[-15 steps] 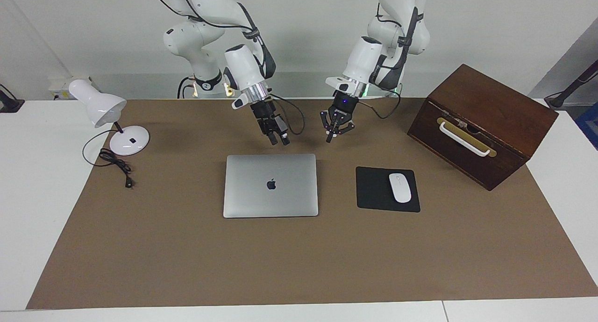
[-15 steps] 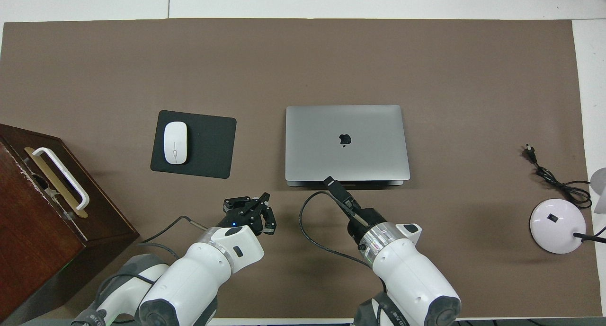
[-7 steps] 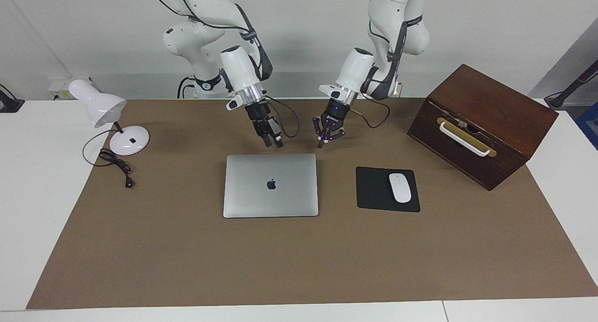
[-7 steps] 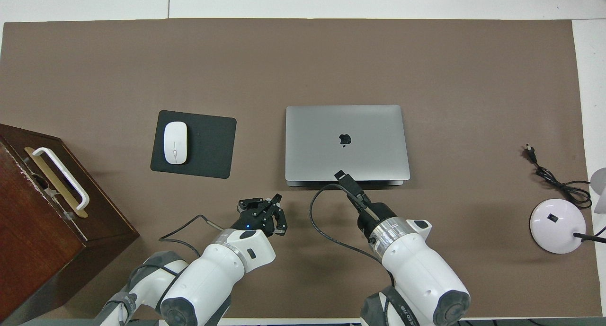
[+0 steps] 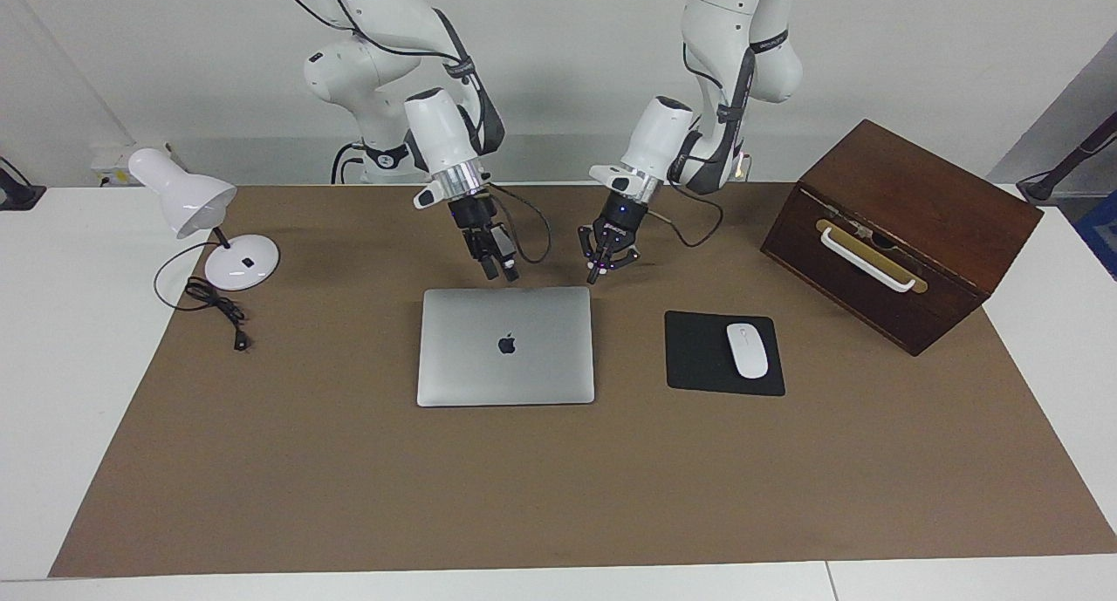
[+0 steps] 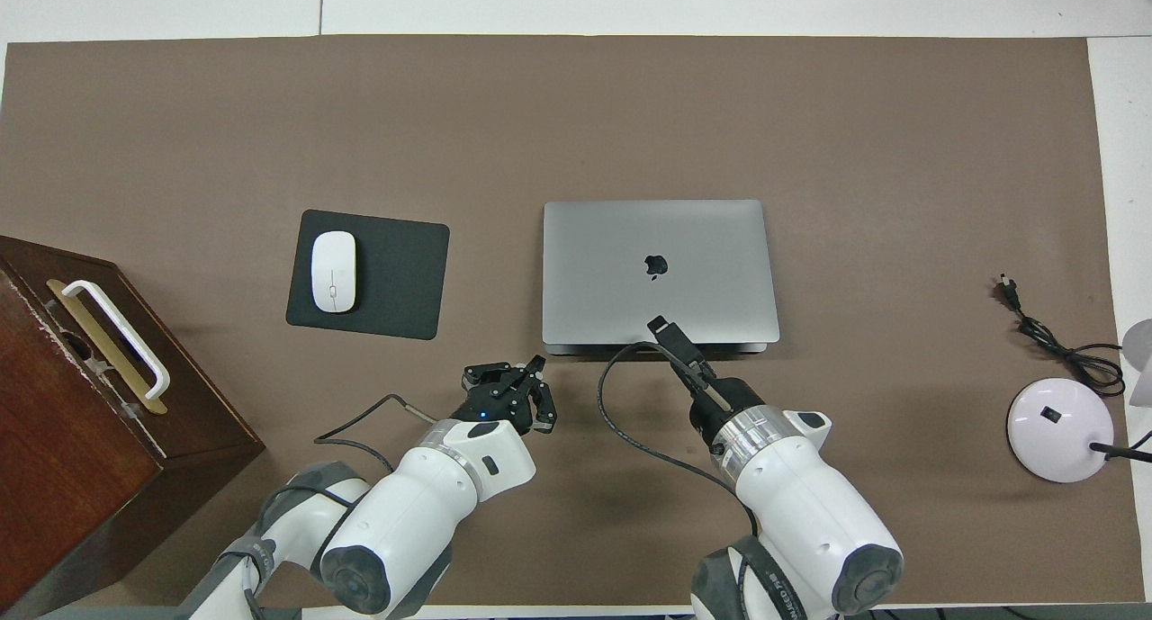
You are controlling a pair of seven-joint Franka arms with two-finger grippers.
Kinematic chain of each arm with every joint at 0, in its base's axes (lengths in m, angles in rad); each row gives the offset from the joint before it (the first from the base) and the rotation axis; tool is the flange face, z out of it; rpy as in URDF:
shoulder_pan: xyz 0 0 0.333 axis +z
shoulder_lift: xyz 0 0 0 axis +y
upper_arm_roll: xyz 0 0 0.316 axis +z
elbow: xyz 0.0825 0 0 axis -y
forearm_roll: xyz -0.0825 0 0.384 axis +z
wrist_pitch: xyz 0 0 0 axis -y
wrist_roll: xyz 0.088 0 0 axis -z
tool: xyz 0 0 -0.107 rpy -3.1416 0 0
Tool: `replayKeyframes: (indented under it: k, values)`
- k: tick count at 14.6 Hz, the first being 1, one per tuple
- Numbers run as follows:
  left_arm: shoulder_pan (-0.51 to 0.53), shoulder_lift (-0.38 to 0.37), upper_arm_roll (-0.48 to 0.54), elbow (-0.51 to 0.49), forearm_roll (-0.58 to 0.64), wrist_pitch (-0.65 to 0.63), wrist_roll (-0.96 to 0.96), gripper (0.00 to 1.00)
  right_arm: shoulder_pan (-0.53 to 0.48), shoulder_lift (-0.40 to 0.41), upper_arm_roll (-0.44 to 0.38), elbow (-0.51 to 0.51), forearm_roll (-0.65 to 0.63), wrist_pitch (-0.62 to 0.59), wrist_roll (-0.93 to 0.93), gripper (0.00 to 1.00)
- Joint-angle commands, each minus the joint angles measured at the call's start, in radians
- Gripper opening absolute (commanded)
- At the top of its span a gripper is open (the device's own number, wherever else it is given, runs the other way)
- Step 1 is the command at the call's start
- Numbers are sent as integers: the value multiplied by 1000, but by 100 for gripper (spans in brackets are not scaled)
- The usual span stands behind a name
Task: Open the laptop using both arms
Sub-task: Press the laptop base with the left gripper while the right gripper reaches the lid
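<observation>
silver-grey metal laptop [image 5: 505, 345] lies shut mid-surface, beside the black mouse pad [image 5: 722, 353]. our right pincer [image 5: 497, 273] hangs open over its robot-side edge; our left pincer [image 5: 600, 268] hovers closed, empty, near its corner.

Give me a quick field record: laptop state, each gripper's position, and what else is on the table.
laptop: closed, flat on the brown mat, logo up
right gripper: raised above the laptop's edge nearest the robots, no contact seen
left gripper: closed, above the mat near the laptop's corner toward the left arm's end
mouse: on black mouse pad
wooden box: left arm's end
desk lamp: right arm's end
</observation>
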Motion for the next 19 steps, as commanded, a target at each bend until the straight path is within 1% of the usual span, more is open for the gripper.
replayKeyframes:
  k: [1,4,6,9,11,13,15,19]
  values:
    - [-12,72,13,54,-12,20,2,0,-20,16,8,23,19,-5,-33,99]
    - [-9,90,13,83,-11,20,2,0,-23,39,8,39,19,-6,-34,99]
    - [-6,118,13,106,-9,20,2,0,-24,51,8,55,19,-6,-33,99]
    - [-4,162,13,150,-6,20,2,0,-25,97,8,97,19,-6,-33,99]
    - [-1,179,13,166,-3,20,4,0,-26,111,8,115,19,-6,-33,99]
    - [0,188,15,176,-1,20,5,0,-44,118,8,135,18,-12,-37,99]
    - [14,200,15,187,5,20,11,0,-41,119,8,141,18,-28,-36,99]
    - [43,208,13,186,55,19,15,0,-38,117,8,140,19,-29,-30,99]
